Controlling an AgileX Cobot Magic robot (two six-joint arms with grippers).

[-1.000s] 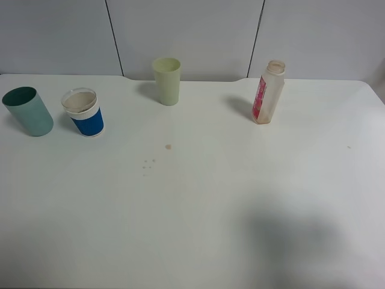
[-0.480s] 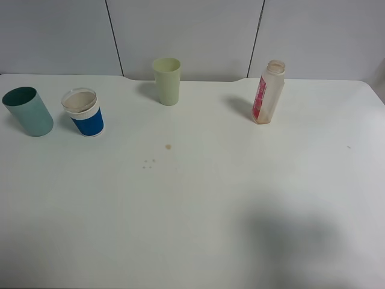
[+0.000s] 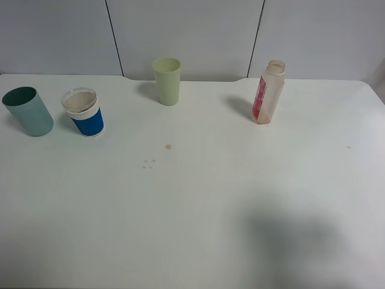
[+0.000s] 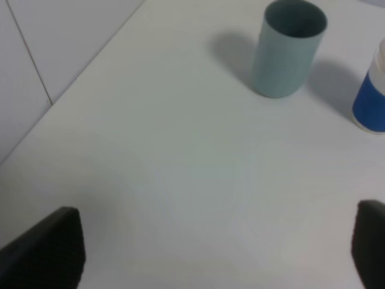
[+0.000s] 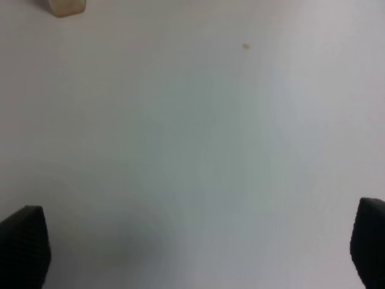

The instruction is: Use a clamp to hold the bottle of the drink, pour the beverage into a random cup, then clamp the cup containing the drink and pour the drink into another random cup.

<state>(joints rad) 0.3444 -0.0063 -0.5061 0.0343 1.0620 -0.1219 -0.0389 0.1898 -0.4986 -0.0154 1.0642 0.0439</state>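
A clear uncapped bottle [image 3: 268, 92] with a red label stands upright at the back right of the white table [image 3: 198, 205]. A pale green cup [image 3: 167, 80] stands at the back middle. A blue-and-white cup [image 3: 84, 113] and a teal cup [image 3: 28, 111] stand at the left. No gripper shows in the exterior high view. In the left wrist view my left gripper [image 4: 207, 253] is open and empty, well short of the teal cup [image 4: 287, 48] and the blue-and-white cup [image 4: 372, 90]. My right gripper [image 5: 195, 247] is open and empty over bare table, far from the bottle's base [image 5: 66, 6].
Small brownish drops [image 3: 168, 146] mark the table's middle. A tiny speck [image 3: 348, 146] lies at the right. Grey wall panels [image 3: 186, 30] run behind the table's back edge. A soft shadow [image 3: 295, 241] falls on the front right.
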